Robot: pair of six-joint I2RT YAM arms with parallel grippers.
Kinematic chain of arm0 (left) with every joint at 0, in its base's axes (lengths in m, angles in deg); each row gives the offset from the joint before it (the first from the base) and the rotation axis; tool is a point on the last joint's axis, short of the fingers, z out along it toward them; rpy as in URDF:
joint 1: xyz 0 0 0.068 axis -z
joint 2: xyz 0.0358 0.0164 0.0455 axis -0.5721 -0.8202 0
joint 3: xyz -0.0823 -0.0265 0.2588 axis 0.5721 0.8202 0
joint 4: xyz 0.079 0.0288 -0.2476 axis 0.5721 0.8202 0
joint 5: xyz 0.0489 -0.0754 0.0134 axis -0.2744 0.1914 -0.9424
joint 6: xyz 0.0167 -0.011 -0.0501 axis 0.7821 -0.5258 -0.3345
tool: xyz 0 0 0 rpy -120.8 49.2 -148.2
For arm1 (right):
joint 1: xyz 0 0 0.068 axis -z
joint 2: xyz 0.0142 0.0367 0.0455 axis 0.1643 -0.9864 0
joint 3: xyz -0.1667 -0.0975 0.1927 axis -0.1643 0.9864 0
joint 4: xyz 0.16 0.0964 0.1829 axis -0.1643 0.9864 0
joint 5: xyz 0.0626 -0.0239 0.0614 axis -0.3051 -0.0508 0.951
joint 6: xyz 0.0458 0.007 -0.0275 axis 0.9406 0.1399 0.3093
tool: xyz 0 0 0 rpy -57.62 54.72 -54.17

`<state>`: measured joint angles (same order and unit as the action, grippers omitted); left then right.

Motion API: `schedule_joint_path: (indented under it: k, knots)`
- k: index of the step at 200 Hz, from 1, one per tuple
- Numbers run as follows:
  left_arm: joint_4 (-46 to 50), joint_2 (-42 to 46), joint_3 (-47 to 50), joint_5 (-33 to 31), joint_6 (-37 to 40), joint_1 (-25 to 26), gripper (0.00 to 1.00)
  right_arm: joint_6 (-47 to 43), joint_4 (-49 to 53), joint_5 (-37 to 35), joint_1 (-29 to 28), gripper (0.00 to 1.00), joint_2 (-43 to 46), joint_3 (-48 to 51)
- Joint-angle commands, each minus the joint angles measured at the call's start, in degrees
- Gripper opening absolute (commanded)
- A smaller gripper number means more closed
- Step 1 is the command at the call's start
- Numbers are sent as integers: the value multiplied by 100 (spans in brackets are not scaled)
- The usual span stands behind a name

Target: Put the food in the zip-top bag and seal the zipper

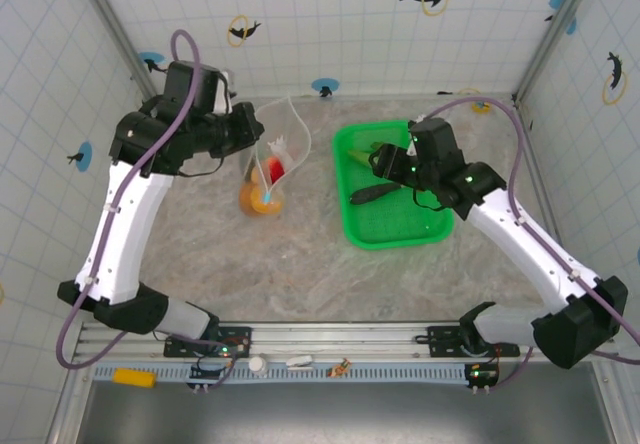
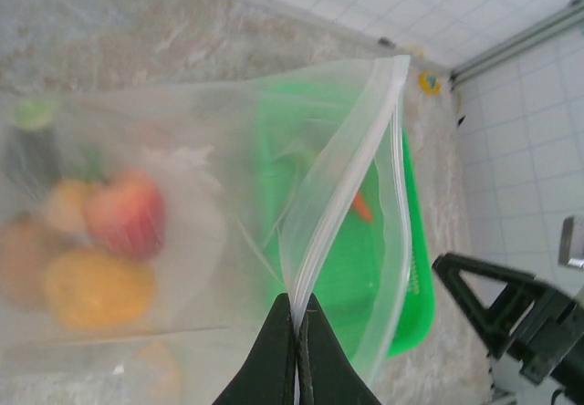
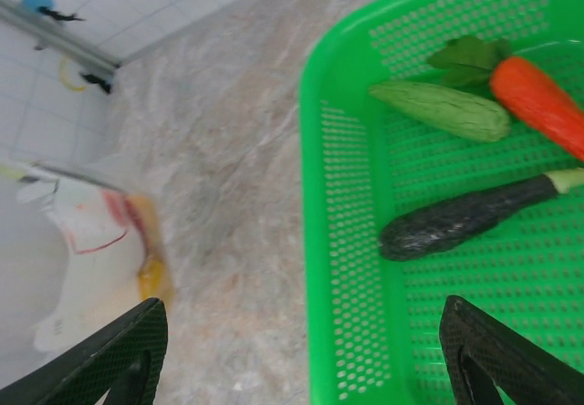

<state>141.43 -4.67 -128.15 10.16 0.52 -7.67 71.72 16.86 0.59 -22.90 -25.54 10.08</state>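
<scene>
green basket (image 3: 351, 268) holds carrot (image 3: 540, 106), green gourd (image 3: 443, 111), dark eggplant (image 3: 465, 218); fingers (image 3: 100, 361) spread apart.

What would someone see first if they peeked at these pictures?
The bright green basket on the right jumps out, with an orange carrot, a green vegetable and a dark eggplant lying in it. Left of it, the left pincer pinches the clear zip-top bag by its mouth edge, with red and orange toy food inside. The right pincer hovers open over the basket.
</scene>
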Motion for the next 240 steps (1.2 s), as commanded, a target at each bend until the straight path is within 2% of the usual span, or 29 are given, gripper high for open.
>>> schedule_joint_path:
  k: [1,17,29,45,66,102,148,192,200,225,240]
  knots:
    - [-40,-160,556,608,9,-16,0,93,216,-473,106,80,-331,307]
    - [-956,128,1552,914,-445,-15,0,90,168,-491,213,80,-649,446]
    - [-1837,380,2429,1249,-954,-15,0,458,238,-430,390,80,-997,479]
    - [-2955,695,3519,1609,-1709,-11,0,978,200,-257,491,71,-1507,402]
    - [-3734,987,4242,1475,-2232,-6,0,1619,400,-558,432,70,-2205,-41]
    - [-4113,955,4309,1538,-2562,-11,0,2901,1198,-860,550,68,-3404,-1030]
    - [-4065,699,4015,1684,-2404,-7,0,3644,687,-976,686,67,-3963,-1364]
    - [-3499,546,3501,1498,-1951,-24,0,3941,414,-722,852,63,-4366,-1406]
    - [-3480,555,3500,1503,-1935,-24,0,3938,329,-719,854,59,-4422,-1418]
    - [-3348,552,3450,1542,-1870,-33,0,3816,148,-718,857,55,-4506,-1424]
    - [-3320,613,3476,1482,-1878,-33,0,3725,-6,-659,878,48,-4485,-1331]
